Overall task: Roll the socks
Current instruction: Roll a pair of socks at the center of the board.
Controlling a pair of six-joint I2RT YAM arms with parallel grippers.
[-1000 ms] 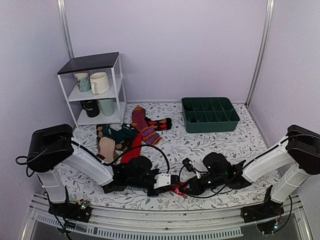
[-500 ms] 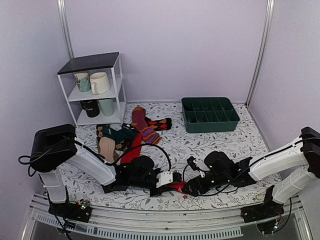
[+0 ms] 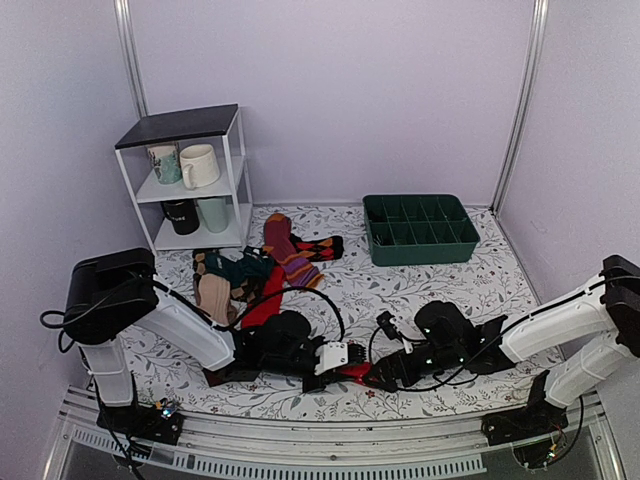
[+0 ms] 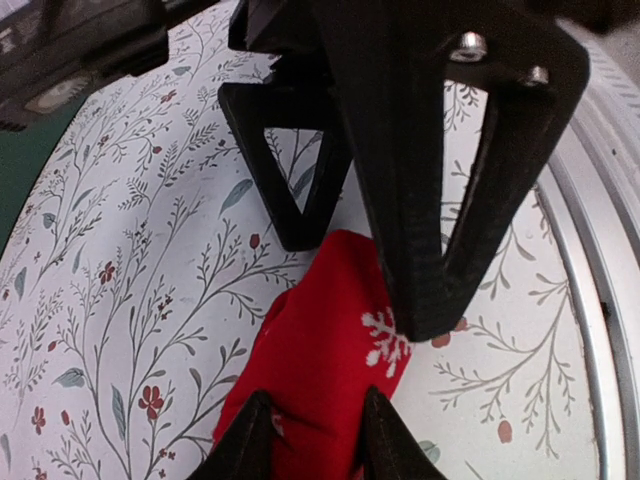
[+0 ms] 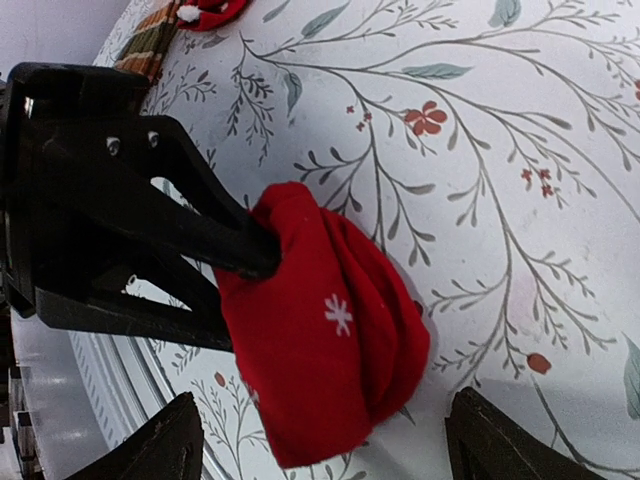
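Red knit, bunched into a short fat wad: the socks (image 5: 330, 330) lay on the floral table cover (image 3: 450, 290) at the near edge, between my two arms. One white snowflake mark showed on the outer layer. No cuff band was visible, so I could not tell whether both socks were in the wad.

My left gripper (image 4: 312, 430) was clamped on the wad's end, fingers close together with red cloth pinched between them. My right gripper (image 5: 325, 400) stood spread wide and held nothing. Seen from the left wrist, its fingers flanked the far end of the wad, one tip touching the cloth.

Step, as I judged it: late in the roll. The fabric was already doubled over itself and pinned, not yet secured.

Next move would likely call for the right fingers to close on the free end while the left kept its pinch. Then turn or tuck the outer layer over so the bundle holds. Risk: loose knit could spring open if either side let go early.

The pile of other socks (image 3: 240, 275) sat well apart, toward the back left.
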